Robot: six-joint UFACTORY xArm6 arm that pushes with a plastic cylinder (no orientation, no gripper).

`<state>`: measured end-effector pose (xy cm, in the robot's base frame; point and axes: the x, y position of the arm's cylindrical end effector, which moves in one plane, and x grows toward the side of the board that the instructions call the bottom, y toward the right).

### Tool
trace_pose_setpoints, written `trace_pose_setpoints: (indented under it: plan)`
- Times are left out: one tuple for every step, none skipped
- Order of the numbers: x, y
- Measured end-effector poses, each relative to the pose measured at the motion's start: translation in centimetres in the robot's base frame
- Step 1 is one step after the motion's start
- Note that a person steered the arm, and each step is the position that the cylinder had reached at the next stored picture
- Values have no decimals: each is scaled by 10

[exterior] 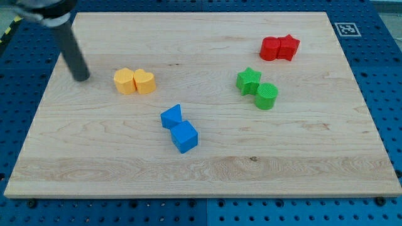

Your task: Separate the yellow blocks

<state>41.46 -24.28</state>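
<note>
Camera view, from the left: my tip (81, 78) (a bare rod, no jaws to open) stands near the yellow hexagonal block (124, 81), which touches the yellow heart block (145, 82). Both seem light, stiff, slippery; push at their seam.

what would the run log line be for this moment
task: separate yellow blocks | my tip: view's left of yellow pair, apart | yellow hexagon block and yellow heart block: touching | status: not yet separated

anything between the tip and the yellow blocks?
Nothing visible. My tip sits on bare board at the view's left of the touching yellow pair, hexagon and heart. Blue blocks lie below, off that line.
</note>
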Motion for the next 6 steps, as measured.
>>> trace_pose_setpoints:
  plan:
    - [29, 28]
    - [30, 68]
    - [21, 95]
    - [-2, 111]
    - [-17, 131]
    - [-17, 165]
